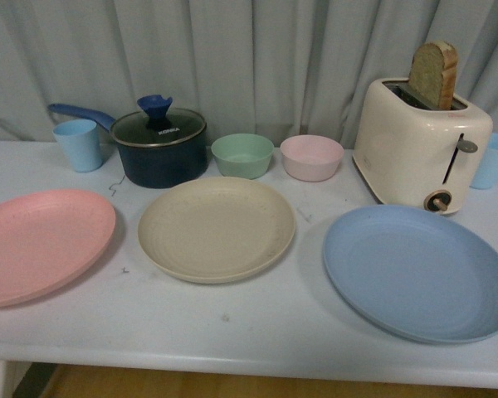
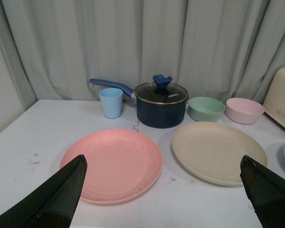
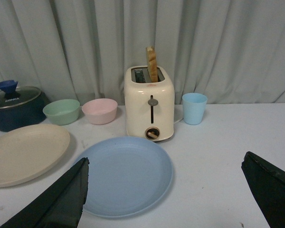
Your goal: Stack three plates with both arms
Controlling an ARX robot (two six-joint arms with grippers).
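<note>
Three plates lie side by side on the white table, none touching. The pink plate [image 1: 37, 242] is at the left, the beige plate [image 1: 217, 227] in the middle, the blue plate [image 1: 419, 270] at the right. Neither arm shows in the front view. My left gripper [image 2: 164, 164] hangs open well back from the pink plate [image 2: 115, 164] and beige plate [image 2: 218, 151], with nothing between its fingers. My right gripper [image 3: 165, 166] is open too, set back above the blue plate [image 3: 123, 175]; the beige plate [image 3: 23, 153] lies beside it.
Behind the plates stand a light blue cup [image 1: 79, 144], a dark lidded saucepan [image 1: 161, 143], a green bowl [image 1: 242, 155], a pink bowl [image 1: 312, 157], and a cream toaster [image 1: 419, 143] holding a bread slice [image 1: 434, 73]. Another blue cup [image 1: 492, 160] is at far right. A curtain hangs behind.
</note>
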